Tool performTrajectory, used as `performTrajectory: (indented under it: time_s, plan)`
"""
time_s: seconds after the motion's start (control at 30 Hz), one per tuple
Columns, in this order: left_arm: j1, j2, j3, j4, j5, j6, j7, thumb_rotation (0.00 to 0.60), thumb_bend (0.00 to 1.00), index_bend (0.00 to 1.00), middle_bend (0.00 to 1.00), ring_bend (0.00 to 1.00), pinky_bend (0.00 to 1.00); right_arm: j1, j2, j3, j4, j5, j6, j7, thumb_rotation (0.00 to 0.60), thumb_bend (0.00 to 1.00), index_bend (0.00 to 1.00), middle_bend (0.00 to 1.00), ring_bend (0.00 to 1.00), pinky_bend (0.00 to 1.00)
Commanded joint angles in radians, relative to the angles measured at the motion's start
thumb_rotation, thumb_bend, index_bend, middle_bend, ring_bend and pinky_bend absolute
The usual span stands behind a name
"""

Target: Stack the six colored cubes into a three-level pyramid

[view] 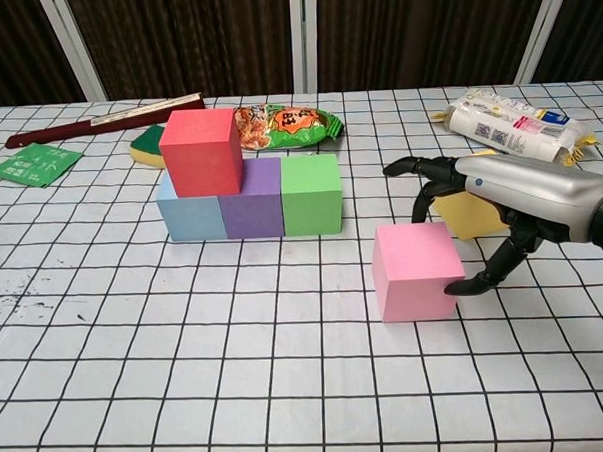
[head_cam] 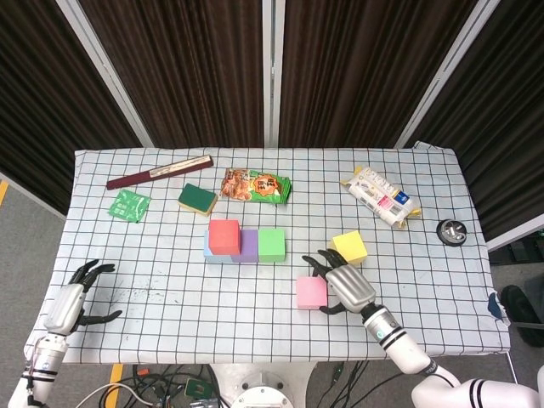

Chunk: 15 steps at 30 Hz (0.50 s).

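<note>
A blue cube, a purple cube and a green cube stand in a row mid-table, with a red cube on top at the left end. A pink cube lies alone in front, to the right. Behind it sits a yellow cube, partly hidden by my right hand. That hand is spread open just right of the pink cube, thumb tip near its right side, holding nothing. In the head view the right hand sits between the pink cube and yellow cube. My left hand rests open at the table's front left corner.
Along the back lie a dark red flat stick, a green packet, a green-yellow sponge, a snack bag and a white wrapped pack. A small black round object sits at the right edge.
</note>
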Motion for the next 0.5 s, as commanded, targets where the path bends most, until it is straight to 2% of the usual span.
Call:
performTrajectory:
  time_s: [0.03,0.2,0.3,0.5]
  plan:
    - [-0.001,0.001,0.0,-0.001,0.001,0.0,-0.001,0.6,0.0,0.19,0.22,0.06,0.09,-0.006,0.01,0.01,-0.02,-0.006,0.017,-0.007,0.6,0.12,0.0,0.42,0.01,0.0]
    - [-0.002,0.002,0.001,-0.006,0.004,0.003,-0.002,0.6,0.0,0.19,0.22,0.06,0.09,-0.001,0.065,0.041,-0.096,-0.018,0.036,-0.01,0.6,0.13,0.0,0.42,0.01,0.0]
    - [-0.002,0.003,0.002,-0.01,0.006,0.003,-0.002,0.6,0.0,0.19,0.22,0.06,0.09,0.021,0.097,0.085,-0.129,-0.009,0.035,-0.031,0.6,0.13,0.0,0.42,0.01,0.0]
    - [-0.001,0.004,-0.003,-0.015,0.004,0.011,0.001,0.6,0.0,0.19,0.22,0.06,0.09,0.107,0.135,0.188,-0.167,0.075,-0.041,-0.088,0.6,0.14,0.0,0.43,0.01,0.0]
